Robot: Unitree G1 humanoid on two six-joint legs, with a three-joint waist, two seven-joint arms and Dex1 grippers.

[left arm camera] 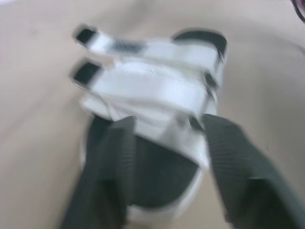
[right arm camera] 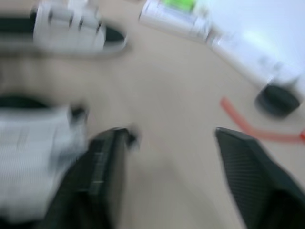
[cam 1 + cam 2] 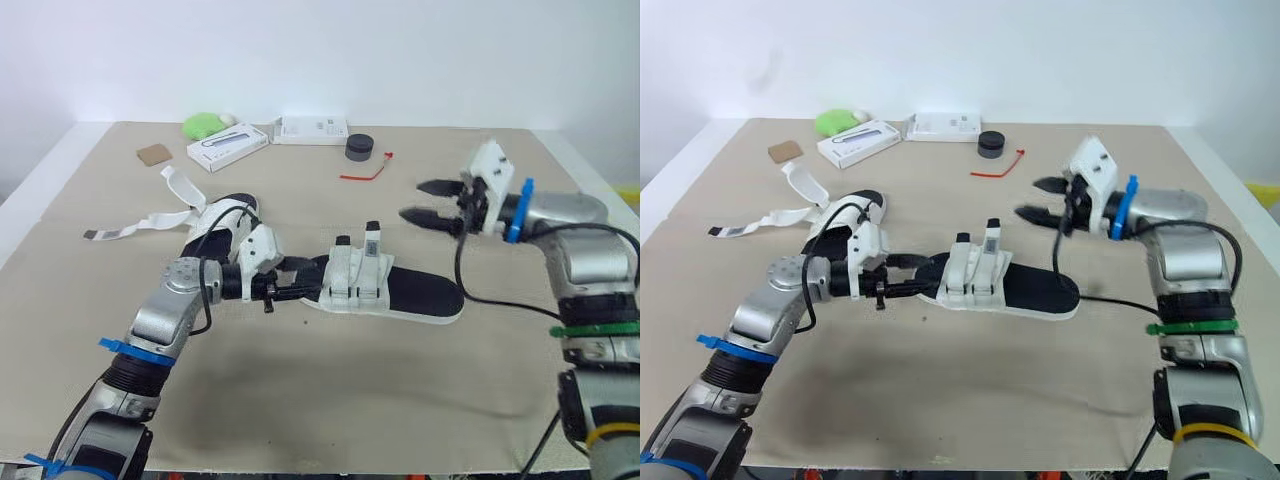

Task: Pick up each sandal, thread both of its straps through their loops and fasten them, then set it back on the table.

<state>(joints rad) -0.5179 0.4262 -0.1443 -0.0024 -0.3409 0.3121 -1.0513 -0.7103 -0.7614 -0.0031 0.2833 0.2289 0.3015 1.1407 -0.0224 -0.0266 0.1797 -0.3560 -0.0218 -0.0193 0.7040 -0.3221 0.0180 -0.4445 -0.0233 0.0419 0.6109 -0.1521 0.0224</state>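
Straps (image 3: 356,262) on the sandal (image 3: 400,288) at the left claw (image 3: 298,284) look closed over the foot, both tips standing up, and the sandal lies flat on the worktop (image 3: 330,400). The left claw is partly open, its fingers (image 1: 110,167) on either side of the sole's end. The right claw (image 3: 412,200) hangs wide and empty in the air, above and just beyond the sandal's other end.

This sandal seems finished, so the step in hand is probably letting go of it. To do that well, draw the left claw straight back along the line of the sole, level, so neither finger catches the rim and swings the sandal round. The second sandal (image 3: 228,212) lies just beyond the left claw, on the side away from the right claw, its white loose straps (image 3: 150,222) trailing across the worktop. Take it by the sole, leaving the strap tips free for the right claw.

Whether the left pads touch the sole cannot be made out. The loops on both sandals are too small to read, and the left arm covers part of the second sandal.
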